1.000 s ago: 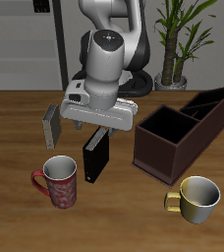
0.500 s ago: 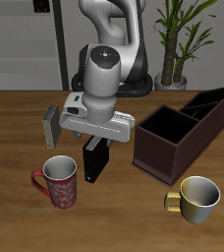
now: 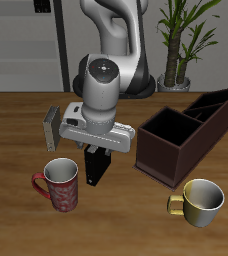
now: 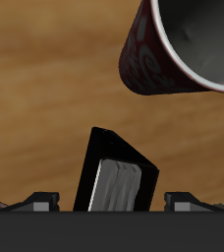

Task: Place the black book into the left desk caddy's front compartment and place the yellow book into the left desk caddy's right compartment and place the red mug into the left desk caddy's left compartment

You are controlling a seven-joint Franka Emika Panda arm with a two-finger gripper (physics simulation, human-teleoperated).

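I am at the first step, picking up the black book [image 3: 94,167], which stands upright on the table just beside the red mug [image 3: 61,185] and a short way to the left of the desk caddy [image 3: 186,135]. My gripper [image 3: 98,152] hangs right over the book's top edge. In the wrist view the book [image 4: 117,177] sits centred between my two fingertips [image 4: 43,204], which show well out to either side, so my hand is spread wide and holds nothing.

I judge the next move to be a straight drop until the fingers bracket the cover, then a squeeze across the thin faces. The mug [image 4: 178,49] is close, so I should come down without drifting toward it.

The yellow book [image 3: 53,127] stands farther back, half covered by my wrist. A pale mug [image 3: 200,202] sits nearer the table's front edge, apart from the rest.

From outside, my wrist hides the book's top and my fingertips, so I cannot tell how much height is left. The caddy's far end runs out of view, and its dividers are only partly visible.
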